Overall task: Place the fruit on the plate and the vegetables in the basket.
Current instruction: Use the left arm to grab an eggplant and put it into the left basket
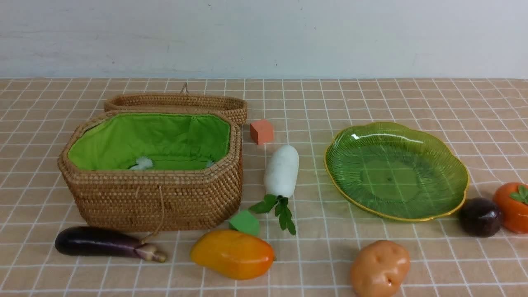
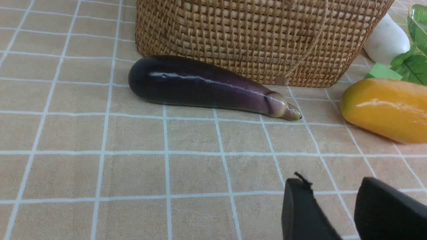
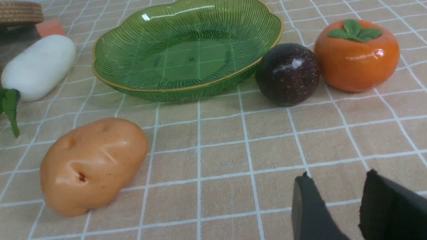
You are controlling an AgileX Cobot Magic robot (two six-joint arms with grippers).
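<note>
Nothing is sorted yet, so the step in hand looks like a first pick on each side. The wicker basket [image 1: 156,198] stands open on the left with its lid [image 1: 177,101] lying behind it. The green plate [image 1: 466,173] sits bare on the right.

The eggplant [image 1: 99,242] lies just in front of the basket's front wall and the left gripper [image 2: 333,186] faces it, fingers apart and holding nothing. I would grip it across the thick middle, since the glossy skin may slip nearer the taper. Then lift it well over the wall before letting go.

The radish [image 1: 281,170] lies between basket and plate, the mango in front of the basket's right end and the potato in front of the plate. The persimmon [image 1: 513,208] and purple ball [image 1: 480,216] sit close by the plate's right rim. The right gripper [image 3: 338,180] is empty too, fingers parted. The ball looks like its shortest carry: pinch it across its widest part and clear the scalloped rim. Leave the orange cube [image 1: 261,131] and green cube [image 1: 244,222] alone.

The basket floor is hidden behind its front wall, and a white scrap in the lining is unclear. The front view shows neither arm and cuts off the potato and persimmon. Each wrist view shows only fingertips.
</note>
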